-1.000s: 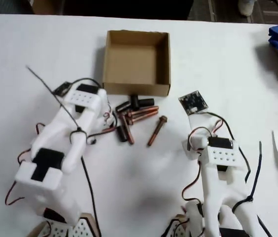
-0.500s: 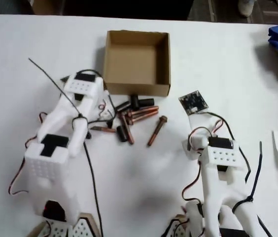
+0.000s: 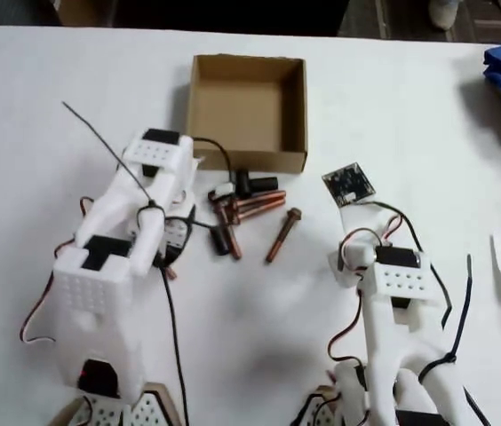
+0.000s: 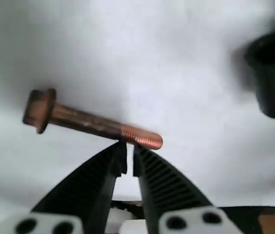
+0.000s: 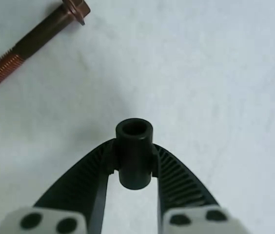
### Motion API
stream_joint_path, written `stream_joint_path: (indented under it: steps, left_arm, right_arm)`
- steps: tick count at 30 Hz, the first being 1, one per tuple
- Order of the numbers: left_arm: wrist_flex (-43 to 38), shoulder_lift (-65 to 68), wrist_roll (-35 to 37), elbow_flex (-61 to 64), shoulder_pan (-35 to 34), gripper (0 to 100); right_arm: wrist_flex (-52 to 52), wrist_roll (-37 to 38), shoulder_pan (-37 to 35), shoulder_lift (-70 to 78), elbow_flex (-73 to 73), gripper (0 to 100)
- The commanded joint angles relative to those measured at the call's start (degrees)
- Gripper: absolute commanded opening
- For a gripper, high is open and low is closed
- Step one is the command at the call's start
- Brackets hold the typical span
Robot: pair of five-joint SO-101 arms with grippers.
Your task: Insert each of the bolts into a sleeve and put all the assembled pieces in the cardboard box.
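High view shows your left arm reaching out over the bench. A second ago it stretched out to the pile of bolts and sleeves lying just near of the cardboard box. Now its wrist sits to the left of that pile.

A copper bolt has come out with it. Half a second ago the bolt lay drawn clear on the pile's left. Now a short end of it peeks from beneath the arm, nearer to you.

In the left wrist view the left claw is narrowed to a slit. Its tips are at the bolt's threaded end and the head sticks out sideways. I read that as a pinch on the very tip, so treat it as a thin hold. A spare sleeve lies apart from it.

Your right arm has not moved. The right claw is closed around a black sleeve, with the bore facing the camera and the bench beyond it. A loose bolt lies well apart from the sleeve.

So you now have one bolt and one sleeve in hand, which I judge sets up the first insertion. Nothing is assembled yet, and boxing comes after that.
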Motion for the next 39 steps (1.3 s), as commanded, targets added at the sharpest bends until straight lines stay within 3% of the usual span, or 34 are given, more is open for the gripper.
stream_joint_path:
  steps: [1, 10, 14, 19, 22, 35, 39]
  left_arm:
    - [0.5, -0.4, -5.3, -2.0, -0.1, 11]
    - [2.3, -1.1, -4.2, -2.1, -0.1, 12]
    - [2.4, -1.1, 6.0, -2.8, -0.1, 12]
    - [4.0, -1.1, 26.6, -5.9, -2.3, 12]
    - [4.0, -0.7, 35.0, -6.3, -5.3, 12]
    - [1.6, -0.3, 36.0, -5.8, -3.9, 12]
    - [0.7, 2.9, 43.2, -6.4, -3.8, 12]
  right_arm:
    - [-0.8, -0.4, 0.7, -1.6, -0.4, 1.9]
    - [-0.8, -0.4, 0.6, -1.6, -0.4, 1.9]
    - [-0.9, -0.4, 0.6, -1.6, -0.4, 1.9]
    - [-0.9, -0.4, 0.7, -1.6, -0.4, 1.9]
    - [-0.9, -0.4, 0.7, -1.6, -0.4, 1.9]
    - [-0.9, -0.4, 0.7, -1.6, -0.4, 1.9]
    - [-0.9, -0.4, 0.7, -1.6, -0.4, 1.9]
